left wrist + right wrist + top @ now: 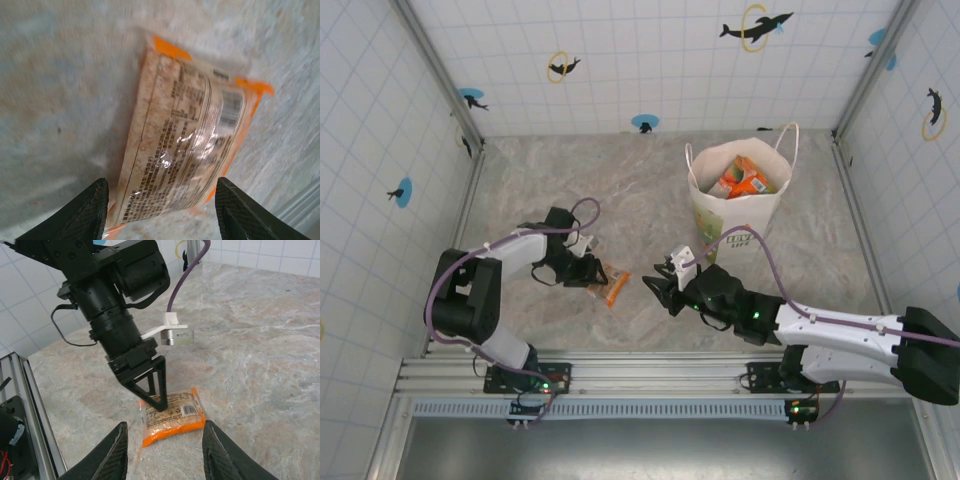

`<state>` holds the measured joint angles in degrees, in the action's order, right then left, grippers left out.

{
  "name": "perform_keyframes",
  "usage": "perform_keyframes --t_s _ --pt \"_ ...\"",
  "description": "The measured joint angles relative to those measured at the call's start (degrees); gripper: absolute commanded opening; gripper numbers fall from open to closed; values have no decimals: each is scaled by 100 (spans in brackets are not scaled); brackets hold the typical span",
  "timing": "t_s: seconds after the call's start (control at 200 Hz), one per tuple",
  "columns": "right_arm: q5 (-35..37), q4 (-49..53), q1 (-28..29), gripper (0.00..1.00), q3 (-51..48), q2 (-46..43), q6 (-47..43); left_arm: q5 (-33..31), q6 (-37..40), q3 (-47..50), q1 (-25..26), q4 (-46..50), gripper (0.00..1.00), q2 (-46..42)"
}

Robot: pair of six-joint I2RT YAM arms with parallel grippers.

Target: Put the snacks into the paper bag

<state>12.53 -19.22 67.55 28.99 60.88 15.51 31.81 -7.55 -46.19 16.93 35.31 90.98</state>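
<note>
My left claw (162, 197): spread astride orange snack packet (185, 140) on surface (50, 100) | my right claw (165, 429): spread, near the packet.

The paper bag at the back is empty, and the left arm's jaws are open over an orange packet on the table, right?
Not empty: the top external view shows the paper bag holding orange and green packets. The rest stands: the left arm's jaws are open over the orange packet.
</note>
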Motion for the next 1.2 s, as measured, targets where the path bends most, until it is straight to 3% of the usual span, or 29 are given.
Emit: perform_keyframes --t_s 0.285,0.445,0.585,0.666,1.201 --pt "-4 -4 0 42 0 33 0 229 -245 546 0 -216 38 -330" --pt "-4 -7 0 42 0 35 2 229 -350 616 7 -330 19 -330" --pt "4 -13 0 42 -11 33 7 229 -404 614 55 -398 12 -339" --pt "7 -24 -7 42 -42 28 13 221 -420 608 81 -413 0 -393" --pt "-348 -184 -826 46 -275 -380 188 332 531 87 227 -680 0 -1687"
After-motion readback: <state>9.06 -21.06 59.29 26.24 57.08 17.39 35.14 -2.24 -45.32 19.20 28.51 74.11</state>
